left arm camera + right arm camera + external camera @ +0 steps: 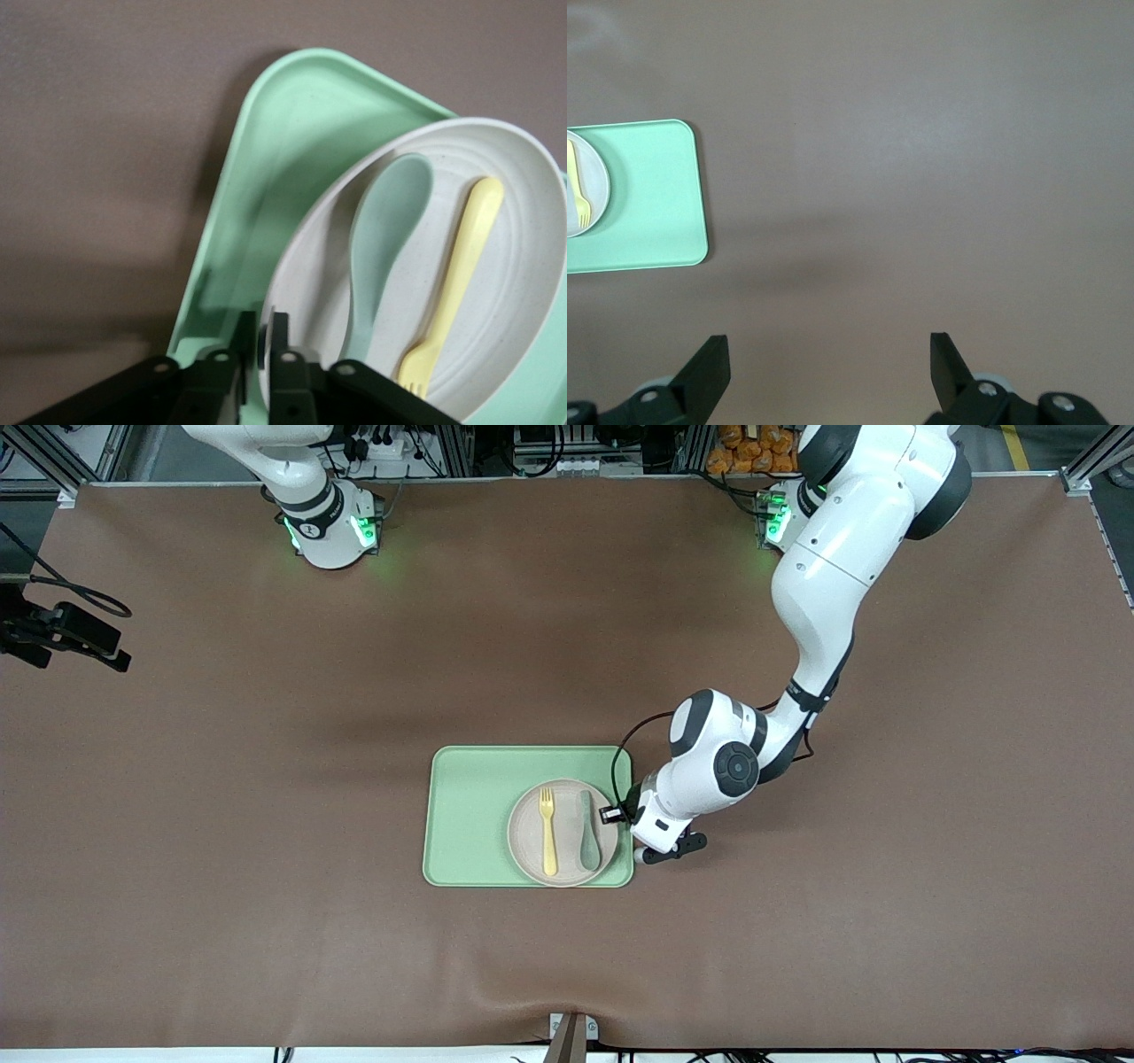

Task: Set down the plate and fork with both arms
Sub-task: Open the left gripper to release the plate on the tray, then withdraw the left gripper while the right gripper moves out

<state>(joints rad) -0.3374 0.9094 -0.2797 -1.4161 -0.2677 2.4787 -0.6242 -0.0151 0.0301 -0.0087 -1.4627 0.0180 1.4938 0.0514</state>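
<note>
1. We see the right arm waiting near its base, its hand up over bare table with the fingers spread wide and nothing between them.
2. We find the green tray on the table, and the plate lies in it at the end toward the left arm.
3. On the plate the yellow fork lies beside a grey-green spoon, the spoon toward the left arm.
4. The left hand sits at the plate's rim; its fingers stand narrowly apart astride the rim, so we cannot tell whether they grip.
</note>
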